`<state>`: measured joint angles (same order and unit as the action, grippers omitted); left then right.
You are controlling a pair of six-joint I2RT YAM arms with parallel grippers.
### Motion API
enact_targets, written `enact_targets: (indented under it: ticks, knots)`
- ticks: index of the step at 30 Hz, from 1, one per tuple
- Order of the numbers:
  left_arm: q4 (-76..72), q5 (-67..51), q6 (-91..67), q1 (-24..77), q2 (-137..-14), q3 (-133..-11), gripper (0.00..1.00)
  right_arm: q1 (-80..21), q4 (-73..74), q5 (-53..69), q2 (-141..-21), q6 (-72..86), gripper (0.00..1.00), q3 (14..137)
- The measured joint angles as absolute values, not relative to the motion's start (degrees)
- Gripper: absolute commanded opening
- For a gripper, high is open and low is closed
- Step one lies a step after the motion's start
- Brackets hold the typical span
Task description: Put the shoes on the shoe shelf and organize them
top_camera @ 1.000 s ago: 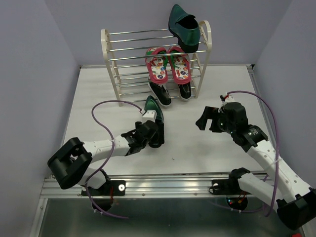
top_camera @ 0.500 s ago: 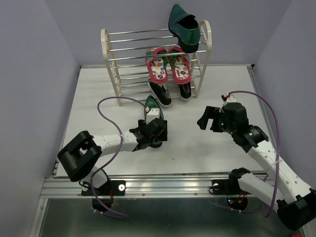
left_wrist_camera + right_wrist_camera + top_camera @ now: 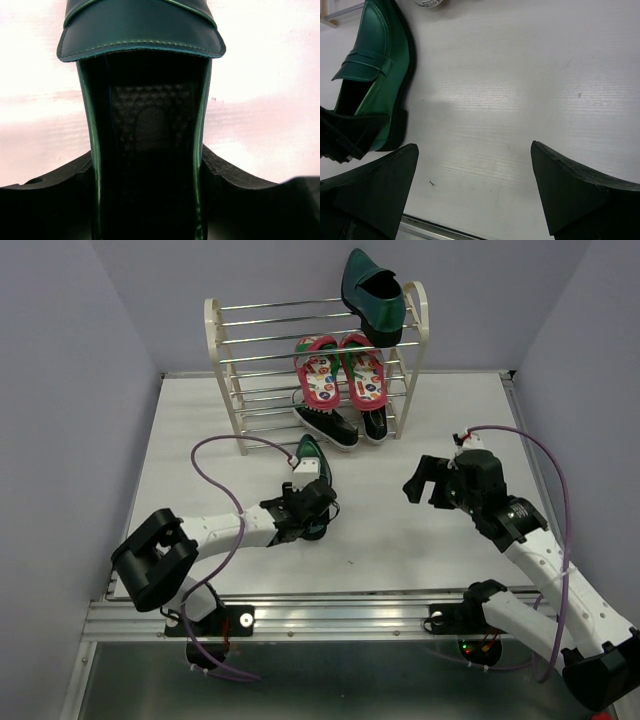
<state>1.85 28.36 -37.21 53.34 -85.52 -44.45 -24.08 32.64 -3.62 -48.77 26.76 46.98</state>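
Green dress shoe (image 3: 309, 453) is laid lengthwise at frame centre, toe toward the shoe shelf (image 3: 225, 360) above, its heel now clasped by the left gripper (image 3: 308, 502), narrowed since earlier, while the right gripper (image 3: 425, 485) is held wide open.

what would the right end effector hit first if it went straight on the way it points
Probably the table: only tabletop shows between the open fingers of the right end effector. The green dress shoe lies off to the side, though depth is unclear.
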Motion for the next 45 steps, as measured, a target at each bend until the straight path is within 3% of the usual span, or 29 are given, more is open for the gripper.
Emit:
enact_targets:
  ticks: [13,22,34,38,45]
  knots:
    - [10.3,29.3,-39.1,55.1,-57.1,-39.4,0.00,-24.1,32.6,-5.5,-48.3,26.8,1.00,47.0]
    - [15.8,25.7,-31.1,55.9,-43.9,-44.2,0.00,-24.1,32.7,-7.8,-47.5,26.4,1.00,47.0]
    - [11.5,15.8,-16.4,56.2,-48.3,-61.5,0.00,-24.1,31.9,-11.3,-48.4,26.0,1.00,47.2]
    - [11.4,19.8,-14.4,56.4,-51.9,-66.5,0.00,-24.1,31.2,-12.1,-49.5,25.2,1.00,47.3]
    - [11.2,35.6,-12.6,55.5,-69.2,-86.3,0.00,-24.1,30.9,-15.7,-53.8,26.6,1.00,51.7]
